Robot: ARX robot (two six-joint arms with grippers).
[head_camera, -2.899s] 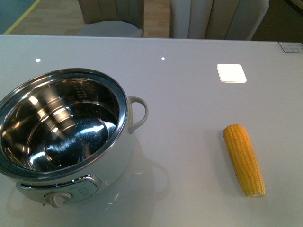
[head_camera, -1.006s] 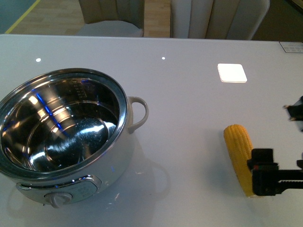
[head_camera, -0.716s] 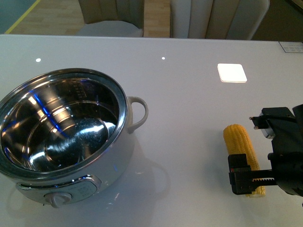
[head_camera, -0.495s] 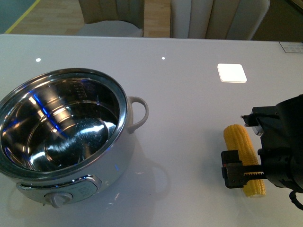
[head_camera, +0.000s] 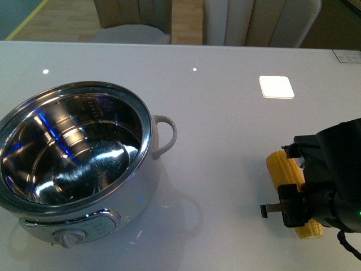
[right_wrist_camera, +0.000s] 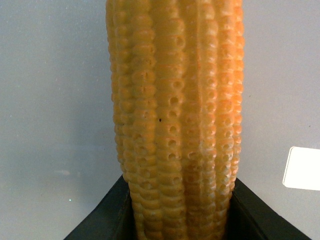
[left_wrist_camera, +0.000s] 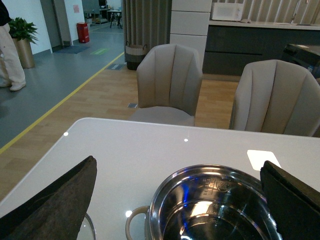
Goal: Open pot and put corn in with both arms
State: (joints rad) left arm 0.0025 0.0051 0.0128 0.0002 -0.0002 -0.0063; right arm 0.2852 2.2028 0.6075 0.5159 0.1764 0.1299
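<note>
The pot (head_camera: pixel 144 113) stands open at the table's front left, its steel inside bare, with the dial knob (head_camera: pixel 66 237) facing me. On the right lies the yellow corn (head_camera: pixel 281 167), and my right gripper (head_camera: pixel 302 199) is shut on its near half. The right wrist view shows the corn (right_wrist_camera: pixel 175 115) squeezed between both black fingers (right_wrist_camera: pixel 107 217), with the right gripper (right_wrist_camera: pixel 180 220) low over the table. My left gripper (left_wrist_camera: pixel 177 165) hangs open short of the pot (left_wrist_camera: pixel 215 210), one finger (left_wrist_camera: pixel 55 200) on each side of the view, holding nothing. The left arm is out of the front view.
A white loop handle (head_camera: pixel 164 135) sticks out of the pot toward the corn. A bright white square (head_camera: pixel 276 87) lies on the table (head_camera: pixel 225 141) behind the corn. Beige chairs (head_camera: pixel 254 22) stand past the far edge. A curved glass edge (left_wrist_camera: pixel 91 227) shows beside the pot.
My right arm came in from the right, moved left over the corn and shut on its near half. The corn's near end has shifted slightly. The pot has not moved.
</note>
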